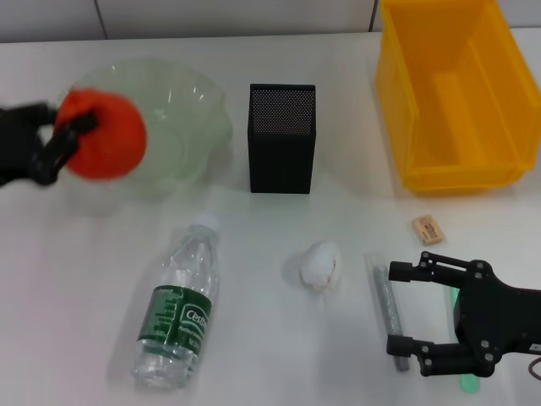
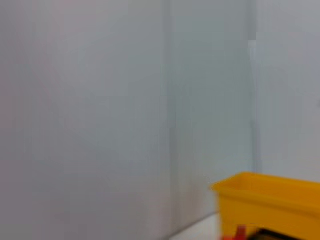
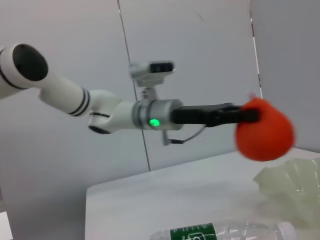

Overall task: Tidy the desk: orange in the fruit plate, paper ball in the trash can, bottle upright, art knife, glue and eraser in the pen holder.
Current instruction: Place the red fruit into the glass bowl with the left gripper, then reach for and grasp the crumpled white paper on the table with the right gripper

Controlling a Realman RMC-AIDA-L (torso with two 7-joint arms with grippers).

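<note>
My left gripper [image 1: 69,139] is shut on the orange [image 1: 106,135] and holds it in the air over the left rim of the pale-green fruit plate [image 1: 190,110]. The right wrist view shows the same orange [image 3: 264,132] held above the plate [image 3: 295,180]. The bottle [image 1: 177,309] lies on its side at the front left. The paper ball [image 1: 319,264] lies in the middle. The eraser [image 1: 428,229] lies in front of the yellow trash can [image 1: 461,93]. The black pen holder [image 1: 281,135] stands in the middle at the back. My right gripper [image 1: 397,309] is open over a grey stick [image 1: 389,306].
A green item [image 1: 462,382] shows partly under the right gripper's body. The trash can [image 2: 270,205] also shows in the left wrist view, in front of a grey wall. The bottle [image 3: 225,232] shows low in the right wrist view.
</note>
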